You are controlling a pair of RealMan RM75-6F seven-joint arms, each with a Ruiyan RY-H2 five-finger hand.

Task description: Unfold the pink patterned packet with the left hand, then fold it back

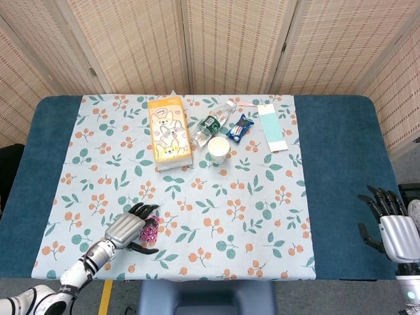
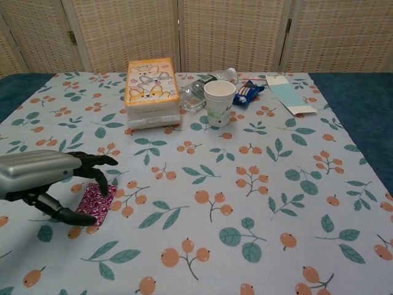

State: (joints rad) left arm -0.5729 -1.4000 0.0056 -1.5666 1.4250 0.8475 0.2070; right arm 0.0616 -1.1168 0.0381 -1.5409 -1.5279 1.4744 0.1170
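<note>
The pink patterned packet (image 1: 152,229) (image 2: 98,198) lies flat and folded on the floral cloth near the table's front left. My left hand (image 1: 128,229) (image 2: 54,179) reaches over it from the left. Its dark fingers are spread above the packet's far edge and its thumb lies by the near left corner. It covers the packet's left part, and I cannot tell whether the fingertips touch it. My right hand (image 1: 394,226) hangs off the table's right edge with its fingers apart, holding nothing; the chest view does not show it.
At the back of the floral cloth (image 1: 262,197) stand an orange tissue box (image 1: 169,134) (image 2: 151,91), a lying plastic bottle (image 1: 213,123), a paper cup (image 1: 218,149) (image 2: 219,102), a blue snack wrapper (image 1: 239,128) and a teal card (image 1: 271,128).
</note>
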